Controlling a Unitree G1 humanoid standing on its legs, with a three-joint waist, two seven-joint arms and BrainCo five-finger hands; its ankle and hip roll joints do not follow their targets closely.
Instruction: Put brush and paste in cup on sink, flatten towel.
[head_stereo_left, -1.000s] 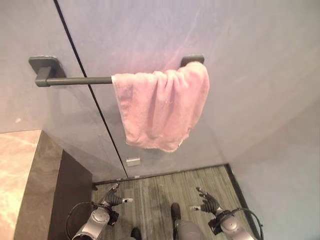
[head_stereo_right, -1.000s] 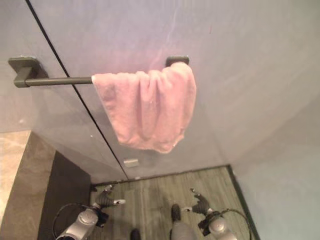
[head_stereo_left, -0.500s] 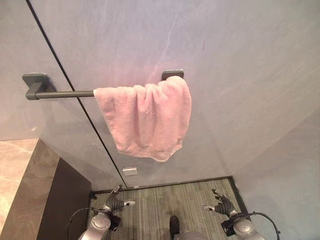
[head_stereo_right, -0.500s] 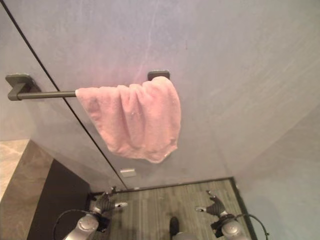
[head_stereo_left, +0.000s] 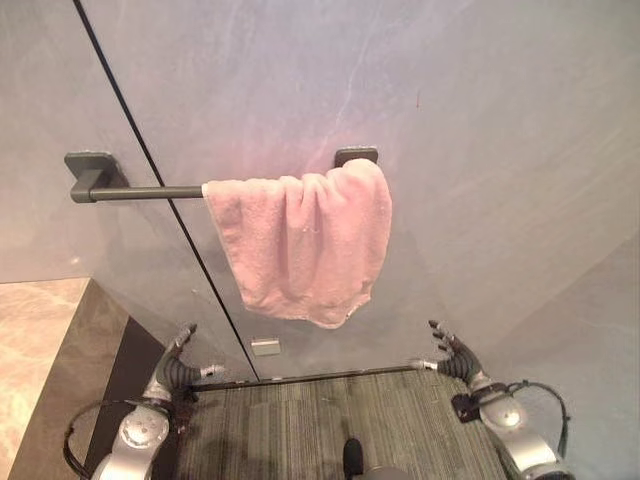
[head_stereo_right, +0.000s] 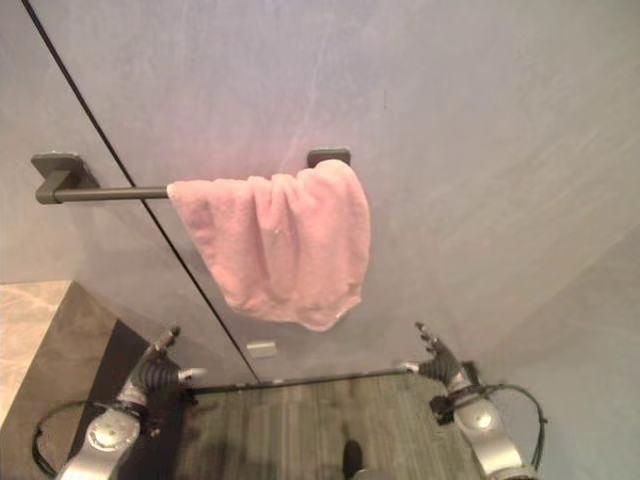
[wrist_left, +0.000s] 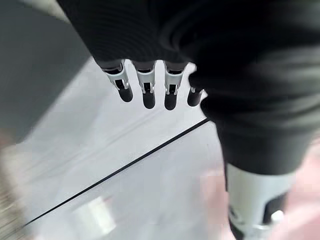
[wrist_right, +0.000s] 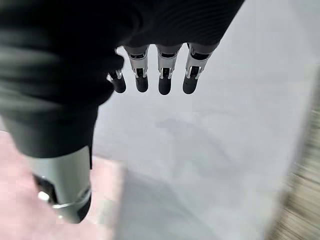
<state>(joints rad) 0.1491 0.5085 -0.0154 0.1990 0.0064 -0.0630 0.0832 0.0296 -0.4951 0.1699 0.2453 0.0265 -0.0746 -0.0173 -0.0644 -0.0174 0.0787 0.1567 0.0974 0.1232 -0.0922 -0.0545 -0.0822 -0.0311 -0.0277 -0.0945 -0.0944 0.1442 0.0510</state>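
Nearest, two robot hands hang low over the striped floor (head_stereo_left: 320, 410): the left robot hand (head_stereo_left: 176, 366) beside the dark bench (head_stereo_left: 110, 390) end, the right robot hand (head_stereo_left: 452, 358) near the far wall; each has its fingers spread straight and holds nothing. Farther off, one pink towel (head_stereo_left: 305, 245) hangs bunched in folds over the right end of a single dark bar (head_stereo_left: 140, 192), fixed to the grey wall (head_stereo_left: 480, 130) by two mounts. One small plate (head_stereo_left: 265, 347) sits on the wall below the towel.
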